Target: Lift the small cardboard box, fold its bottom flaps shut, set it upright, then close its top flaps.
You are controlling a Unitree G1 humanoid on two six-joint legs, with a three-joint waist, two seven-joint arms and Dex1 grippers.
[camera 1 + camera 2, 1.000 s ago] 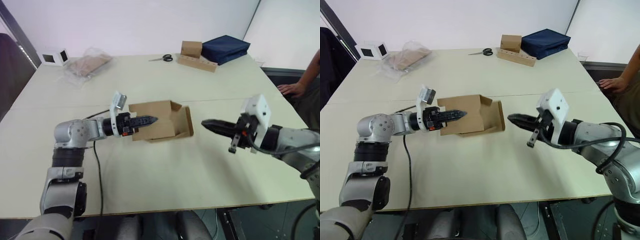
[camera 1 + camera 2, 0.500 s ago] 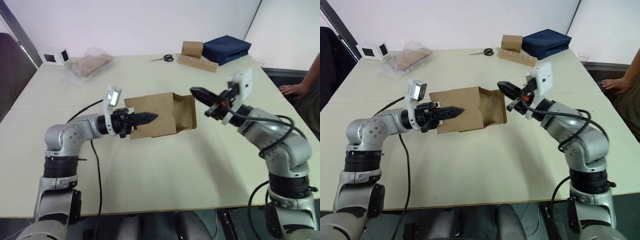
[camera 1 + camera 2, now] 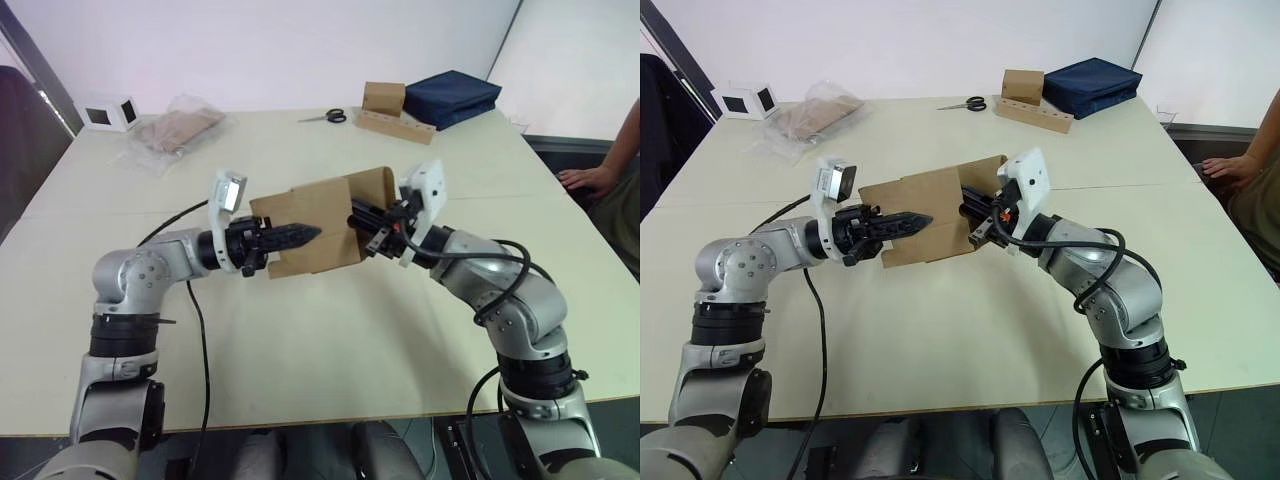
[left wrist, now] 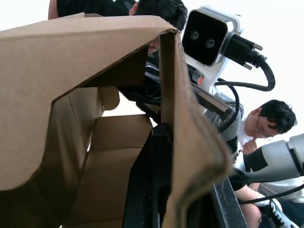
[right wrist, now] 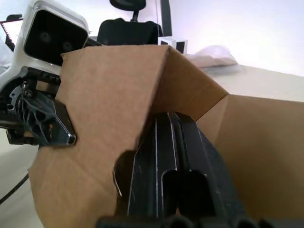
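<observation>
The small cardboard box (image 3: 320,205) hangs on its side above the table, plain brown. My left gripper (image 3: 305,236) is shut on its near side wall; in the left wrist view one black finger (image 4: 152,180) lies inside against that wall. The box's right end is open, and one flap (image 3: 376,184) there stands up. My right gripper (image 3: 358,214) pokes into that open end, its fingers (image 5: 166,142) pressed together with nothing between them. I cannot tell whether these are the bottom flaps or the top flaps. The box's left end is open too.
At the table's (image 3: 300,340) far side lie a brown box on a cardboard strip (image 3: 385,100), a blue bag (image 3: 452,96), scissors (image 3: 326,117), a plastic bag (image 3: 180,128) and a small white box (image 3: 105,114). A person's hand (image 3: 585,178) rests at the right edge.
My left gripper has raised the box off the table. My right gripper has swung left and up into the box's open right end, and the flap there has turned upward.
</observation>
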